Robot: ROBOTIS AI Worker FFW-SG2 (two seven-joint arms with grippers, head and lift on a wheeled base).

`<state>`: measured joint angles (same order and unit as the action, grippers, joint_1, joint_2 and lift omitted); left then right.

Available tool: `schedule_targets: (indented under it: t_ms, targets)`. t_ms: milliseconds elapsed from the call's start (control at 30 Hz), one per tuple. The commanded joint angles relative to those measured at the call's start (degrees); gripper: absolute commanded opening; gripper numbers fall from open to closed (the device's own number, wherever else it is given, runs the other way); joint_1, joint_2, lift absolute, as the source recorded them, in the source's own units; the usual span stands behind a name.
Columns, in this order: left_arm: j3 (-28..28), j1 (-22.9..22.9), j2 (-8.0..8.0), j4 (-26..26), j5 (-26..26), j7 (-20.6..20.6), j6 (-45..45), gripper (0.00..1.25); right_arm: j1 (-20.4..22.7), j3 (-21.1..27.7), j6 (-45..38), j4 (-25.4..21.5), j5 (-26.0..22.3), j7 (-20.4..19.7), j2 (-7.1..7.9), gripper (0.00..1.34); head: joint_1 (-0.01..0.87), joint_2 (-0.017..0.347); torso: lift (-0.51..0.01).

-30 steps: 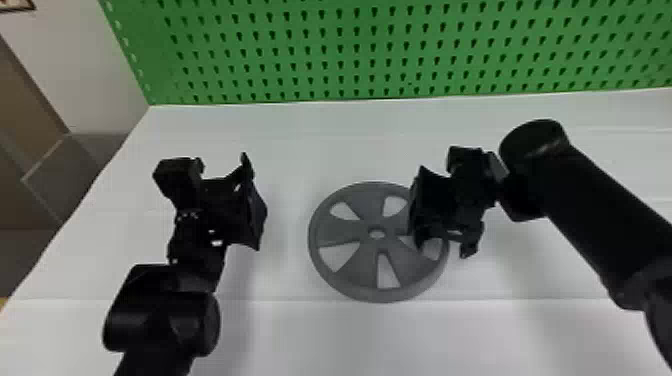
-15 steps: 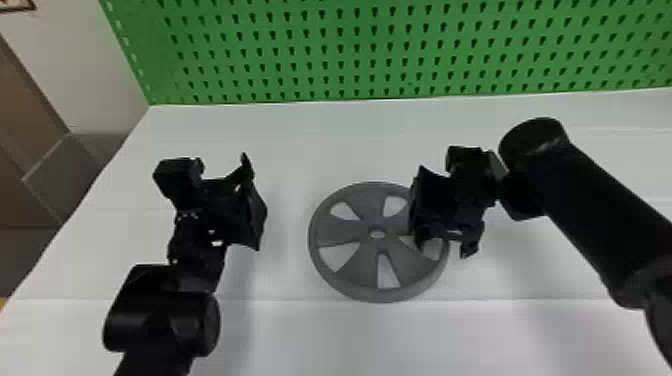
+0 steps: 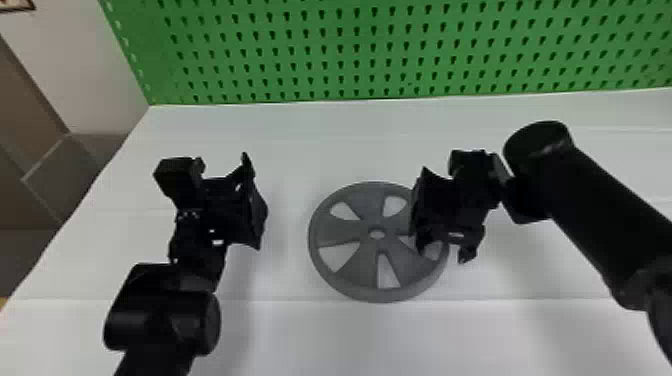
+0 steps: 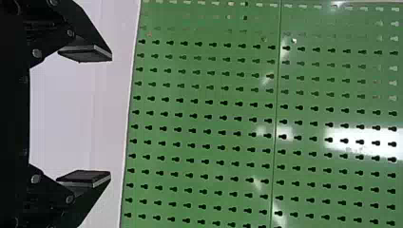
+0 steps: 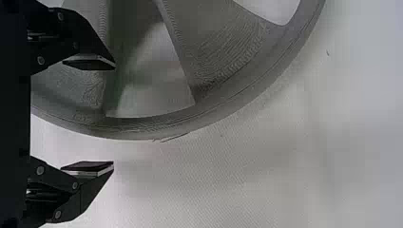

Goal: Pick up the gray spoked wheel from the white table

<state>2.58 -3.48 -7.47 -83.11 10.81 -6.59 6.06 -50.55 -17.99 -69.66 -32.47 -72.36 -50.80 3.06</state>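
The wheel (image 3: pixel 346 232) lies on the table (image 3: pixel 310 337), the pegboard (image 3: pixel 382 50) behind it, apparently along the table's back edge.

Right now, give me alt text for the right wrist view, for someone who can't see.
Close view of part of a gray spoked wheel on a white table, with the right end effector open: one black finger over the wheel, the other over table outside its rim.

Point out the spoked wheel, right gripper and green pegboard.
Spoked wheel (image 3: pixel 376 245): head view, hub beside its hole.
Right gripper (image 5: pixel 113 115): right wrist view, midway between open fingertips.
Green pegboard (image 4: pixel 261 113): left wrist view, near its middle.
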Motion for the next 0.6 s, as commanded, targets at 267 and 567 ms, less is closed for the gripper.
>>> schedule_targets:
  t_ms: [267,567]
  targets:
    - [0.06,-0.12,0.00,0.14,0.00,0.00,0.00,0.87,-0.07,-0.47,1.37,-0.05,1.08,0.00,0.10,0.80,0.784,0.129,-0.064]
    - [0.15,-0.21,0.00,0.23,-0.08,0.00,0.00,0.87,-0.16,-1.52,1.46,-0.05,1.17,0.09,0.10,0.64,0.784,0.129,-0.064]
